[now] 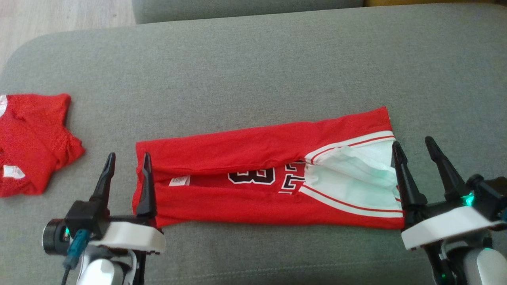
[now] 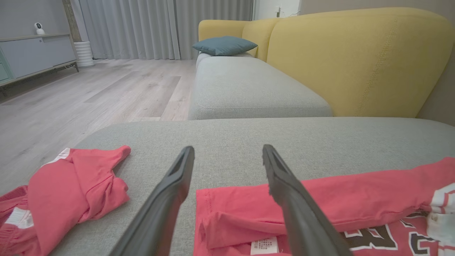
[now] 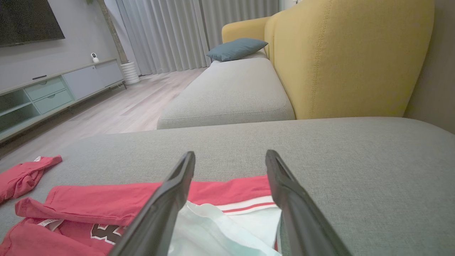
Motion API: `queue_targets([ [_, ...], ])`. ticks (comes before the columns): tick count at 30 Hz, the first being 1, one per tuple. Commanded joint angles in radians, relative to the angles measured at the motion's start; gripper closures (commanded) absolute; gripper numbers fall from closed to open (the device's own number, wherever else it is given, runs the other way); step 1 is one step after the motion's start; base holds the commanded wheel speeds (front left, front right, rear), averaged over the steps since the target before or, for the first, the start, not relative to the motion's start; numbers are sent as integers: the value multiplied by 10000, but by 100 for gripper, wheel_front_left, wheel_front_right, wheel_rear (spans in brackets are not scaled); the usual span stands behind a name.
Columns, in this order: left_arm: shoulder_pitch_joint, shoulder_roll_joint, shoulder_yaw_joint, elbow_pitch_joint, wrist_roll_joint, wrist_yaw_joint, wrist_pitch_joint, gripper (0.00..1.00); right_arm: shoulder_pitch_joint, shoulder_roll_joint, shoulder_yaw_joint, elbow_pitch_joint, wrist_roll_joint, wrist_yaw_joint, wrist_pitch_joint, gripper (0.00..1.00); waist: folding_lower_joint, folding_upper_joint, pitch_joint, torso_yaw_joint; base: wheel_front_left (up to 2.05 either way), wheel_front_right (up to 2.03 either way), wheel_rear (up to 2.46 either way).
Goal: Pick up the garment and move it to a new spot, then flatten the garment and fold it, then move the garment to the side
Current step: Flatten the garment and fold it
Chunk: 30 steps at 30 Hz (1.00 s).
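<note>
A red jersey, the garment (image 1: 253, 174), lies folded lengthwise into a long strip across the grey cushion, with black-and-white numbers and a white-trimmed, white-lined end at the right. My left gripper (image 1: 126, 161) hovers open over the strip's left end, one finger over the cloth (image 2: 245, 209) and one off it. At the strip's right end my right gripper (image 1: 414, 148) is open too, one finger at the edge of the white lining (image 3: 227, 227) and the other over the bare cushion. Neither holds anything.
A second red garment (image 1: 31, 142) lies crumpled at the cushion's left edge. The grey cushion (image 1: 253, 71) stretches bare behind the strip. A yellow sofa back (image 2: 355, 60) and another grey seat (image 2: 249, 89) stand beyond; wooden floor lies to the left.
</note>
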Motion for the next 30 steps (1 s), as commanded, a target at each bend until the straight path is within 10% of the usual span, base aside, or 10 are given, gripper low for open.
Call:
queue_targets([
  [1, -283, 135, 284, -381, 68, 40, -105, 0, -13, -13, 126, -423, -90, -7, 46, 0, 0, -1, 17, 6, 0, 0, 0],
  [30, -1552, -156, 6, -212, 257, -159, -133, 0, -1622, -441, 209, 4028, 865, -7, 2502, 0, 0, -1, 1416, 507, 0, 0, 0],
])
